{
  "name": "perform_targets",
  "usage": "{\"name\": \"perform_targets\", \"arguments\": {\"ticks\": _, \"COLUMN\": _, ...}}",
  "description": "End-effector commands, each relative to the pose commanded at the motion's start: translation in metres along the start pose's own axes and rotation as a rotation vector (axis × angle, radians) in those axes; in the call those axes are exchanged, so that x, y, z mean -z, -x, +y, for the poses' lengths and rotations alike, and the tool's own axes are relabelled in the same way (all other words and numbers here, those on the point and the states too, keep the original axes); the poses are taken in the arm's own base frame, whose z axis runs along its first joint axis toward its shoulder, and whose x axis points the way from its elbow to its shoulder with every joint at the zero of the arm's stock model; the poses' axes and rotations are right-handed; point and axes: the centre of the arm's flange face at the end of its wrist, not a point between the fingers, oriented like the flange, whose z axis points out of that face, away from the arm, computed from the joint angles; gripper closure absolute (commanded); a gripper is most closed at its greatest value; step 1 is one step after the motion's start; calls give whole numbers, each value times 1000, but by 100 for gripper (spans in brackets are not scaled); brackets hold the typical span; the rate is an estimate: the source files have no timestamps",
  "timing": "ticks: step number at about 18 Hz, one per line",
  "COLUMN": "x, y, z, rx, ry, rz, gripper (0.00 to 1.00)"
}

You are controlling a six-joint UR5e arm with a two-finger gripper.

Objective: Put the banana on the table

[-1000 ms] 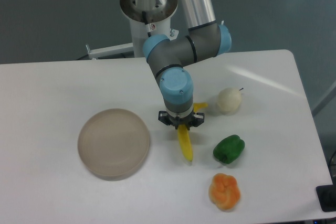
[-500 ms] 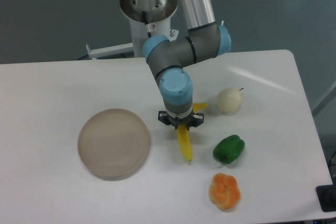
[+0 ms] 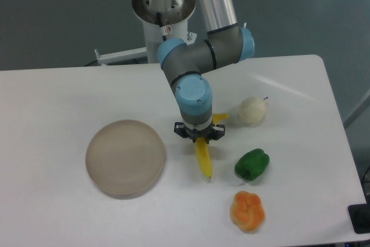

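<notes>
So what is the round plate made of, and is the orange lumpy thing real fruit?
The plate looks like matte beige plastic or ceramic: dull, even surface, no shine, so it could be either. The orange lumpy fruit looks like moulded plastic, with smooth glossy lobes, though the picture cannot settle it. The banana looks similarly smooth and evenly yellow, likely a toy.

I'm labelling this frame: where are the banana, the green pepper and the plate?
banana (image 3: 203,160), fixed camera, middle of its exposed yellow body.
green pepper (image 3: 252,163), fixed camera, centre of its top.
plate (image 3: 125,158), fixed camera, bare middle.
</notes>
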Motion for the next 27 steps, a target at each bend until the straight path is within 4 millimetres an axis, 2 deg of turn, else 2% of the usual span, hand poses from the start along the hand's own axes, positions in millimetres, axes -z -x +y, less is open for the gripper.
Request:
{"name": "perform_targets", "arguments": {"ticks": 3, "x": 5, "y": 2, "z": -3, "rx": 2, "ry": -11, "rz": -6, "gripper": 41}}
{"name": "perform_targets", "arguments": {"ticks": 4, "x": 10, "y": 6, "z": -7, "rx": 3, "ry": -21, "rz": -11, "gripper": 35}}
{"name": "perform_targets", "arguments": {"ticks": 6, "x": 29, "y": 18, "z": -16, "rx": 14, "ry": -58, "rz": -31, "gripper": 17}}
{"name": "perform_targets", "arguments": {"ticks": 7, "x": 37, "y": 22, "z": -19, "rx": 18, "ry": -72, "rz": -40, "gripper": 0}}
{"name": "perform_targets", "arguments": {"ticks": 10, "x": 67, "y": 37, "z": -22, "rx": -19, "ry": -104, "rz": -101, "gripper": 0}}
{"name": "perform_targets", "arguments": {"ticks": 13, "x": 88, "y": 62, "z": -18, "rx": -108, "ry": -105, "rz": -168, "gripper": 0}}
{"name": "perform_targets", "arguments": {"ticks": 17, "x": 116, "y": 122, "z": -21, "rx": -122, "ry": -148, "rz": -217, "gripper": 0}}
{"name": "perform_targets", "arguments": {"ticks": 20, "x": 120, "y": 157, "z": -28, "rx": -194, "ry": -148, "rz": -242, "gripper": 0}}
{"name": "perform_targets", "arguments": {"ticks": 24, "x": 124, "y": 204, "z": -22, "rx": -285, "ry": -180, "rz": -247, "gripper": 0}}
{"name": "perform_targets", "arguments": {"ticks": 25, "x": 127, "y": 213, "z": -20, "rx": -308, "ry": -180, "rz": -257, "gripper": 0}}
{"name": "perform_targets", "arguments": {"ticks": 27, "x": 125, "y": 218, "z": -21, "rx": -388, "ry": -166, "rz": -267, "gripper": 0}}
